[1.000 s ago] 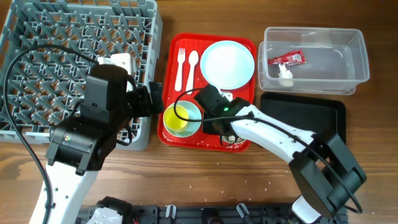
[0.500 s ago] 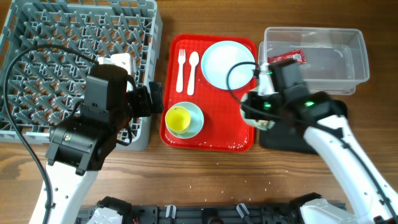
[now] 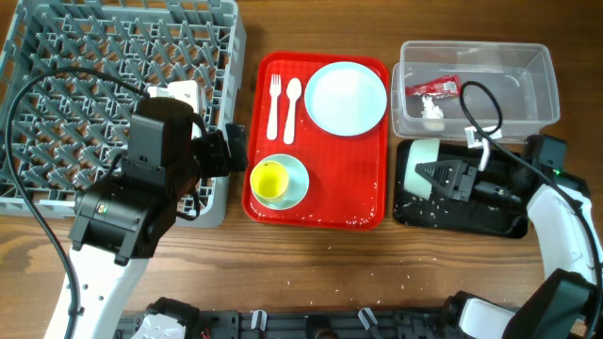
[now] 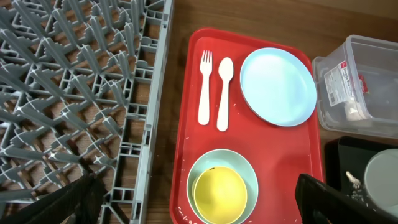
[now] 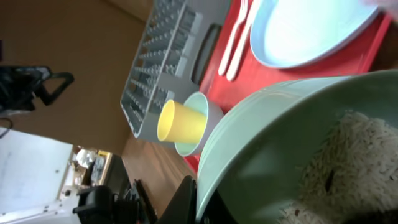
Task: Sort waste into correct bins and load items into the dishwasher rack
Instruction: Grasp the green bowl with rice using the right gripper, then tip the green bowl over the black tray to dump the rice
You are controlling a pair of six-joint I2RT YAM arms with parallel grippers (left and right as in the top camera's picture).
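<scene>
Tabletop: two bowls, one plate, one cup, one fork, one spoon.

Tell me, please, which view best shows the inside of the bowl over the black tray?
The right wrist view: the bowl fills the lower right of the frame, a heap of rice inside. Overhead shows it tipped at the right pincer over the black tray; the left wrist view catches only its rim at the edge.
</scene>
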